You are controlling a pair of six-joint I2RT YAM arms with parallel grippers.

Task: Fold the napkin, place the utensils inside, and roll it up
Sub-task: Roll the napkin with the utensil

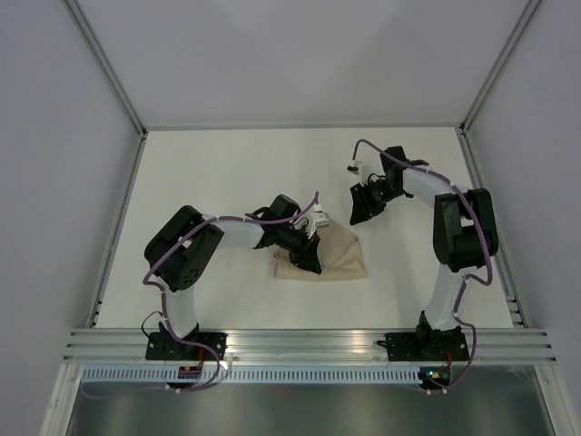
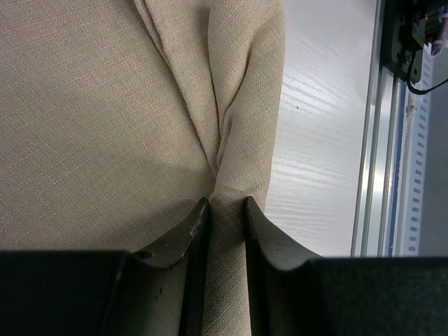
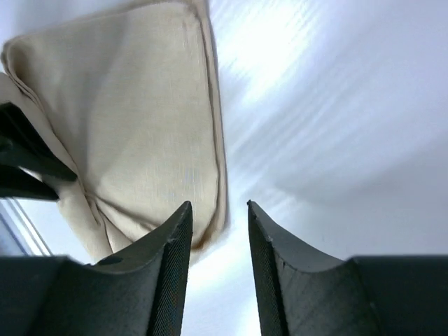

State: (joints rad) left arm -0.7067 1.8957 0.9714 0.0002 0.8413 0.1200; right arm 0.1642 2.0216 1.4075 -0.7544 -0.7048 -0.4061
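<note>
The tan napkin [image 1: 338,259] lies folded into a rough triangle at mid-table. My left gripper [image 1: 307,258] sits at its middle, shut on a bunched ridge of the cloth. In the left wrist view the napkin [image 2: 105,126] fills the left side, and the left gripper [image 2: 226,203] pinches a fold that runs up between its jaws. My right gripper [image 1: 360,207] hovers up and to the right of the napkin, open and empty. In the right wrist view the right gripper [image 3: 218,206] points past the edge of the napkin [image 3: 133,105]. The utensils are out of view.
The white table [image 1: 227,173] is bounded by metal rails left [image 1: 118,227] and right [image 1: 486,209], and by a ribbed aluminium rail [image 1: 309,343] at the near edge. The same rail [image 2: 385,140] shows in the left wrist view. Grey walls stand behind.
</note>
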